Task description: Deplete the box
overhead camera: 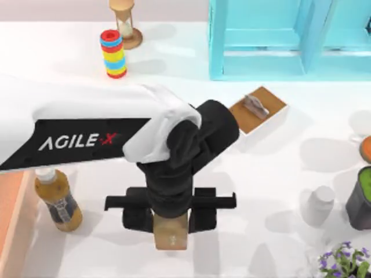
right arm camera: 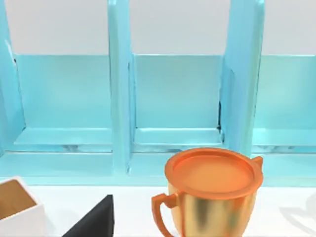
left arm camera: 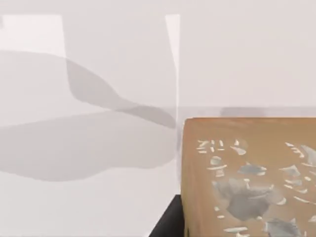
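**Wooden cube clamped in left tool, outside the crate**

Pale peach-wood crate with a reddish-orange inside (overhead camera: 8,214), the box to be emptied, sits at the left edge of the white surface (overhead camera: 261,174). Just a sliver of its wall and interior is in the top view, so what it holds cannot be told.

Just beside it stands an amber bottle with a white cap and dark label (overhead camera: 55,200). Further right, the left tool (overhead camera: 171,223) of the white-and-black AgileX arm is pressed onto a small tan wooden cube (overhead camera: 171,237), one dark finger on each side. The left wrist view puts the cube's speckled face (left arm camera: 247,182) over bare surface, well apart from the crate.

Judged from this, one item is out and in hand and has yet to be put down. Whether more is left inside cannot be said.

Beyond lie a small white box with a brown top and grey handle (overhead camera: 258,110) and a turquoise shelf unit (overhead camera: 278,40).

The idle right arm's wrist faces that shelf and a gold mug with an orange lid (right arm camera: 212,197). I cannot tell its tool's state.
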Available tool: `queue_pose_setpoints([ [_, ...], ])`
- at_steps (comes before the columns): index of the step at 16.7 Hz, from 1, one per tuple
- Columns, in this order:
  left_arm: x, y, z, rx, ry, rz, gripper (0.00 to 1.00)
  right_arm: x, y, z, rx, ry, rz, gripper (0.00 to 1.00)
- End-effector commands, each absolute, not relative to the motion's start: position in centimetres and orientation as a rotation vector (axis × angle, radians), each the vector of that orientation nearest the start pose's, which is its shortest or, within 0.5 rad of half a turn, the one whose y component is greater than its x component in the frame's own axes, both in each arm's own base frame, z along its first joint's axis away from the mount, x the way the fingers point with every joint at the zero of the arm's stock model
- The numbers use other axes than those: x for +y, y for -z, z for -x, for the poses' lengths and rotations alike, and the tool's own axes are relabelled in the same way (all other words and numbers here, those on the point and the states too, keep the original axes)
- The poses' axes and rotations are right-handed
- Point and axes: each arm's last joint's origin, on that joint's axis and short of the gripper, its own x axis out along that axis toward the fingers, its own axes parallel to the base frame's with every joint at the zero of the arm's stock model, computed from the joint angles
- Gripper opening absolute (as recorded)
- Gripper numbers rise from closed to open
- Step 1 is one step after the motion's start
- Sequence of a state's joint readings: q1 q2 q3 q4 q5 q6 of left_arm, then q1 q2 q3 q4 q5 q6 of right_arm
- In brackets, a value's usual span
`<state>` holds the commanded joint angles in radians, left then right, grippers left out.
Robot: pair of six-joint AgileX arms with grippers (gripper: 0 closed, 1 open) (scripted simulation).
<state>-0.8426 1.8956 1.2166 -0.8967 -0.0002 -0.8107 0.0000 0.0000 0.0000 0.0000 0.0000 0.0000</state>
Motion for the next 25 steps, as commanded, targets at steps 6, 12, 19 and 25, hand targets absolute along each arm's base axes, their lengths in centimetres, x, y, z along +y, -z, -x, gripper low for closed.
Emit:
queue_pose_setpoints([
  [6,-25.11,-13.68,-22.60,1.569,0.024,-0.024,0.00,-0.12,-16.00,-10.57,0.000,0.000,0.000,1.00],
  [12,-25.11,-13.68,-22.60,1.569,0.024,-0.024,0.45,-0.12,-16.00,-10.57,0.000,0.000,0.000,1.00],
  [19,-25.11,-13.68,-22.60,1.569,0.024,-0.024,0.98,-0.12,-16.00,-10.57,0.000,0.000,0.000,1.00],
  [25,-25.11,-13.68,-22.60,1.569,0.024,-0.024,1.00,-0.12,-16.00,-10.57,0.000,0.000,0.000,1.00],
])
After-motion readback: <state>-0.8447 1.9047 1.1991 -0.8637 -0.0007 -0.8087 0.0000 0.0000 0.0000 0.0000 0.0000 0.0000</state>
